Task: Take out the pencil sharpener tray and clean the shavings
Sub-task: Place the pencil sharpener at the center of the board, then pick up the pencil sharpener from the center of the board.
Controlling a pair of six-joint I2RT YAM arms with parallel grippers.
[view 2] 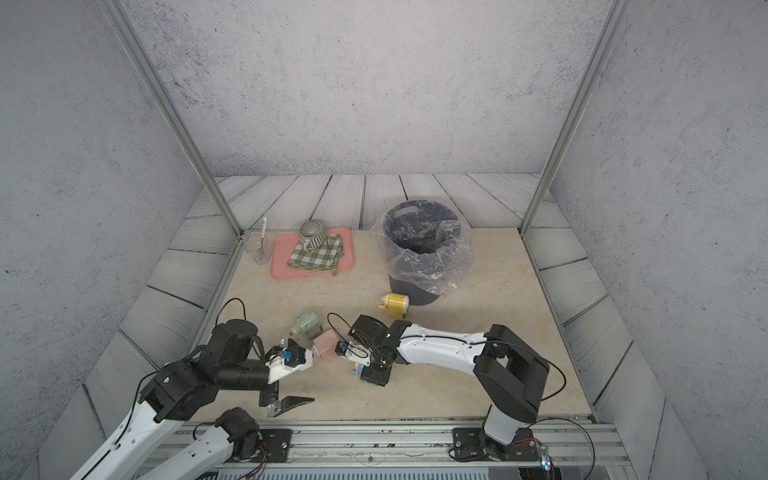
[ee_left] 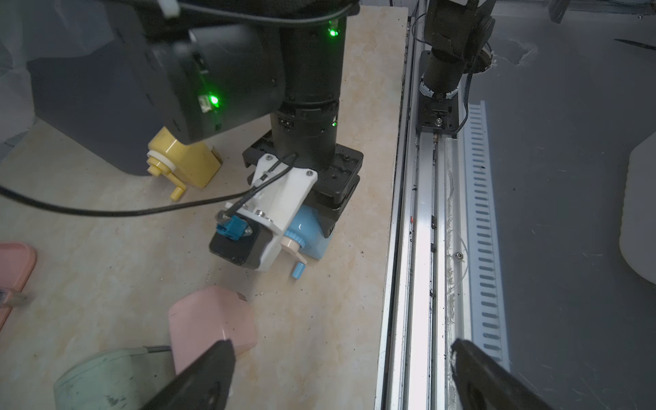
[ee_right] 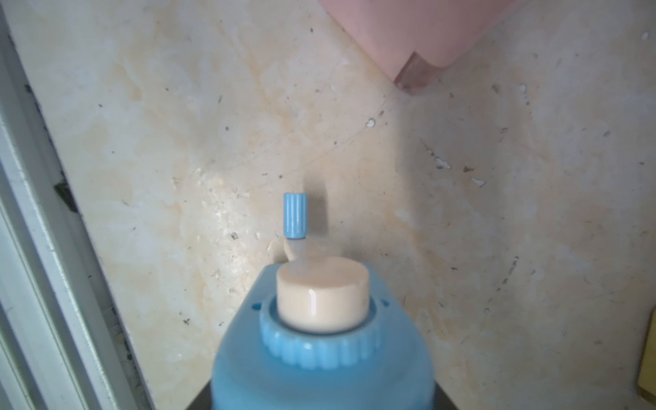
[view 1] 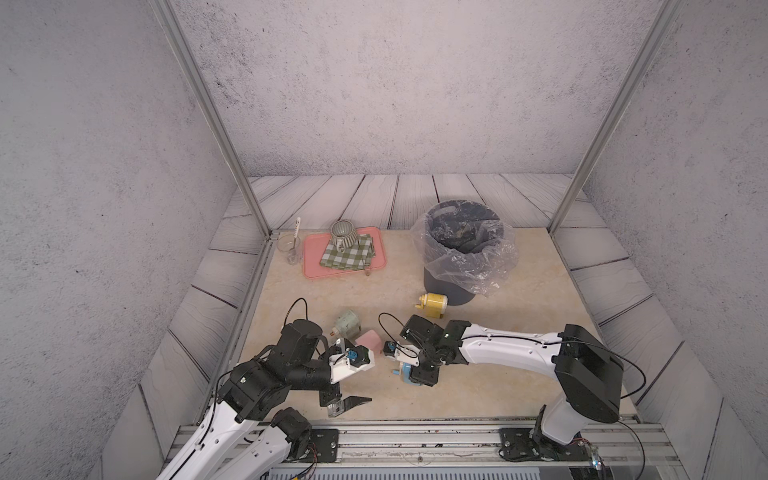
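**Desk:** Right jaws clamped from above on the blue pencil sharpener [ee_left: 309,230], near the centre of the tabletop [view 1: 478,395] and close to its near edge. Left jaws spread wide and empty, hovering to its left. What could go wrong?

**Photographer:** The shell is smooth, glossy plastic with rounded shoulders. The shavings tray is not in sight and is likely still inside. A hard pull on it could twist the sharpener out of that hold, and a jerk would scatter shavings over the marbled surface, which is flecked with bits.

**Desk:** Anything in the way?

**Photographer:** The cream crank with its ribbed blue knob [ee_right: 294,214] sticks out toward the left jaws and could snag them. The pink sharpener [ee_left: 213,323], a soft-cornered block, lies just beside. The pale green one [view 1: 347,322] beyond it could be knocked too.

**Desk:** And the bin?

**Photographer:** The dark bin [view 1: 440,286], lined with crinkled clear film, stands well apart at the far right, past the yellow sharpener [view 1: 434,303]. That looks a long carry for a loose tray.
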